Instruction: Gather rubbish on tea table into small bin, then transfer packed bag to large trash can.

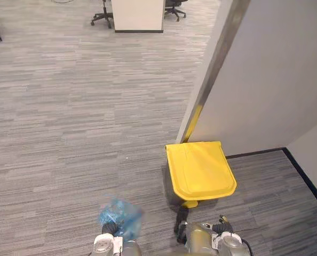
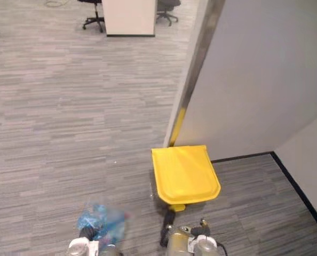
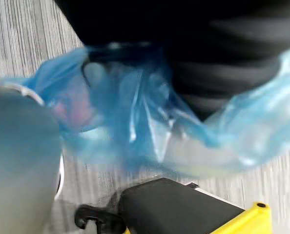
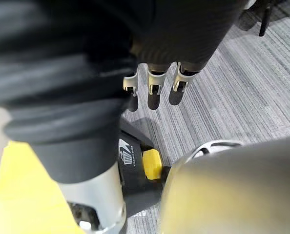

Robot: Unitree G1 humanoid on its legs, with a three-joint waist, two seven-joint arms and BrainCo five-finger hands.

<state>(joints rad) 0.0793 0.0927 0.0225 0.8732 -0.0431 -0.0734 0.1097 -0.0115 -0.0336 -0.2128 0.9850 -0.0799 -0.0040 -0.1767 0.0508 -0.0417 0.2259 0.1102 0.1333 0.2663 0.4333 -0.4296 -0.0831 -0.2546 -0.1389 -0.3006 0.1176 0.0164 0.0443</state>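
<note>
A translucent blue rubbish bag point(image 1: 120, 217), with pale rubbish inside, hangs low over the grey carpet. My left hand point(image 3: 223, 58) holds it from above, and the plastic bunches round the hand's dark cover. The bag point(image 3: 135, 122) floats just left of a large trash can with a shut yellow lid point(image 1: 201, 169), a black base point(image 3: 174, 207) and a yellow foot pedal point(image 4: 151, 163). My right hand point(image 4: 154, 90) hangs empty over the carpet near the pedal, with its fingers relaxed.
The trash can stands against a white partition wall point(image 1: 270, 80) with a metal corner edge point(image 1: 214, 64) and a black skirting strip point(image 1: 302, 173). Far back stand a white desk panel point(image 1: 138, 15) and office chairs point(image 1: 102, 13). Open carpet spreads to the left.
</note>
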